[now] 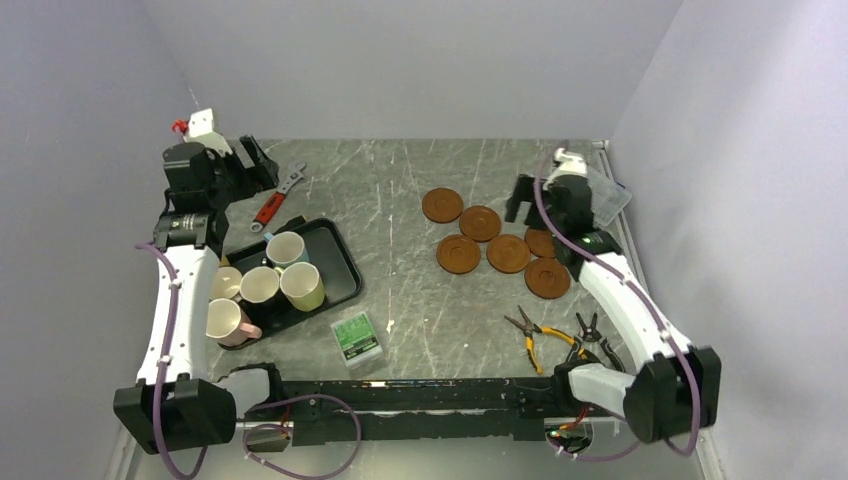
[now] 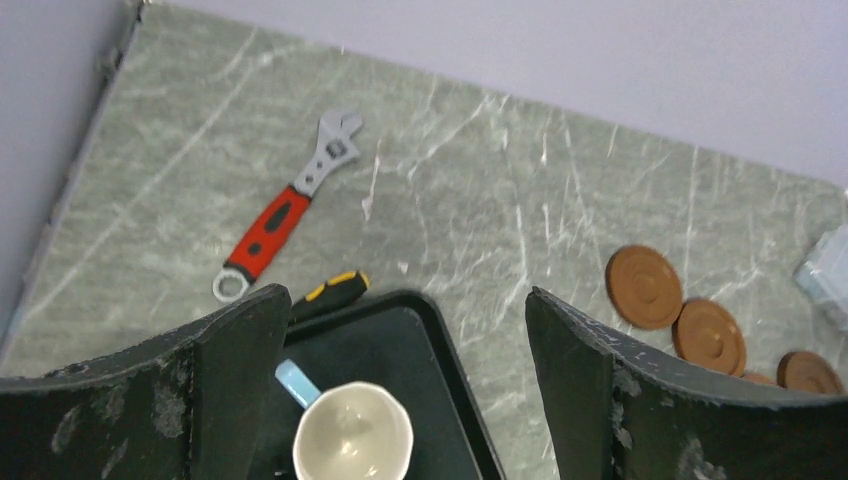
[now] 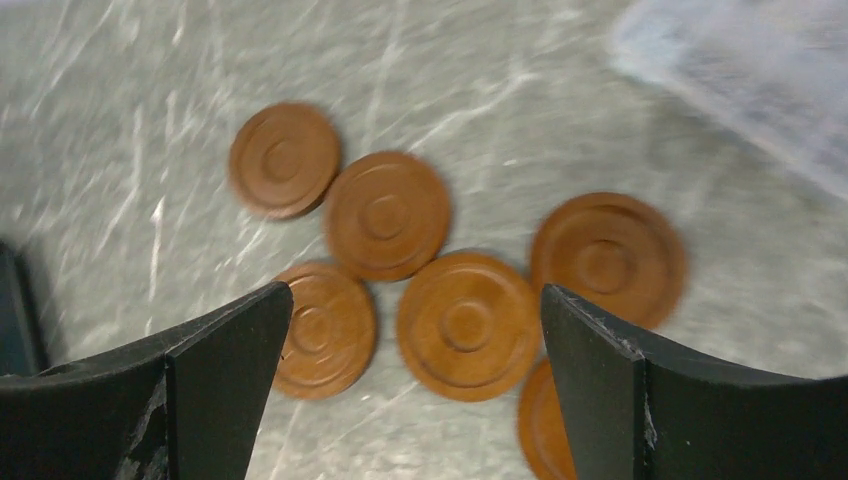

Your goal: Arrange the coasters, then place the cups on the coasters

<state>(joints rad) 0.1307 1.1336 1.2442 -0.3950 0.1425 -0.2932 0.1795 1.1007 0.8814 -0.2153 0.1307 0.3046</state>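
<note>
Several round reddish-brown coasters (image 1: 508, 253) lie in a loose cluster on the right of the table, some of them touching. My right gripper (image 1: 520, 200) hovers open above them; in the right wrist view its fingertips (image 3: 255, 320) flank one coaster (image 3: 468, 325) without touching it, the gripper (image 3: 416, 290) empty. Several cups stand on a black tray (image 1: 335, 255) at the left, among them a light blue cup (image 1: 286, 248), an olive-yellow cup (image 1: 302, 285) and a pink cup (image 1: 228, 322). My left gripper (image 1: 255, 160) hangs open and empty high up beyond the tray's far end.
A red-handled wrench (image 1: 278, 198) lies beyond the tray, with a black and yellow tool handle (image 2: 330, 290) at the tray's edge. A green box (image 1: 357, 337) sits near the front. Yellow-handled pliers (image 1: 545, 338) and a second pair of pliers (image 1: 592, 330) lie front right. A clear plastic container (image 1: 610, 195) is at the right edge.
</note>
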